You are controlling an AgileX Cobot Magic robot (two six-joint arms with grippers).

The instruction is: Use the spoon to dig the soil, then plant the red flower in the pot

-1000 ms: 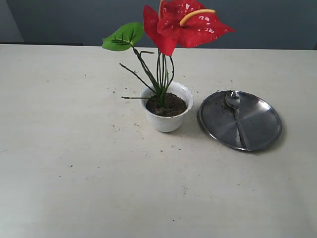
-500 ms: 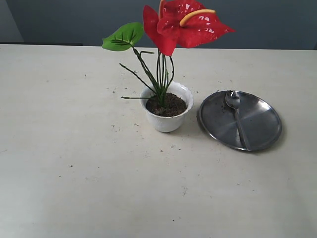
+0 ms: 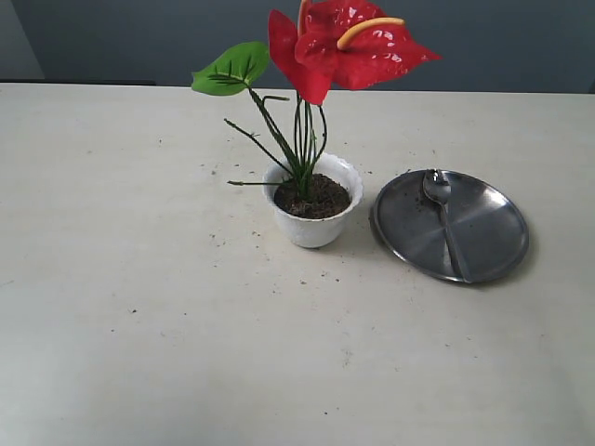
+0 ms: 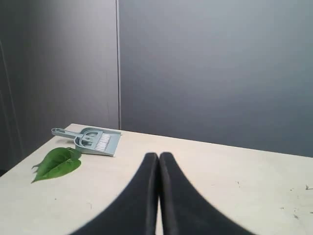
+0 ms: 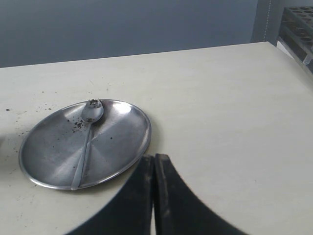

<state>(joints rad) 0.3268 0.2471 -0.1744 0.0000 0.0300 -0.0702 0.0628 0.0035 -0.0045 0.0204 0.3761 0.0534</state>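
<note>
The red flower (image 3: 349, 45) stands upright with its green stems in the dark soil (image 3: 313, 196) inside the white pot (image 3: 311, 226) at the table's middle. The silver spoon (image 3: 444, 221) lies on a round steel plate (image 3: 483, 237) to the right of the pot; it shows again as the spoon (image 5: 87, 138) in the right wrist view. My right gripper (image 5: 154, 157) is shut and empty, well above the table. My left gripper (image 4: 158, 155) is shut and empty, above bare table. Neither gripper shows in the exterior view.
A grey dustpan with a brush (image 4: 95, 141) and a loose green leaf (image 4: 57, 163) lie near a table corner in the left wrist view. Soil crumbs are scattered on the table around the pot (image 3: 223, 237). A rack (image 5: 298, 24) stands off the table's edge.
</note>
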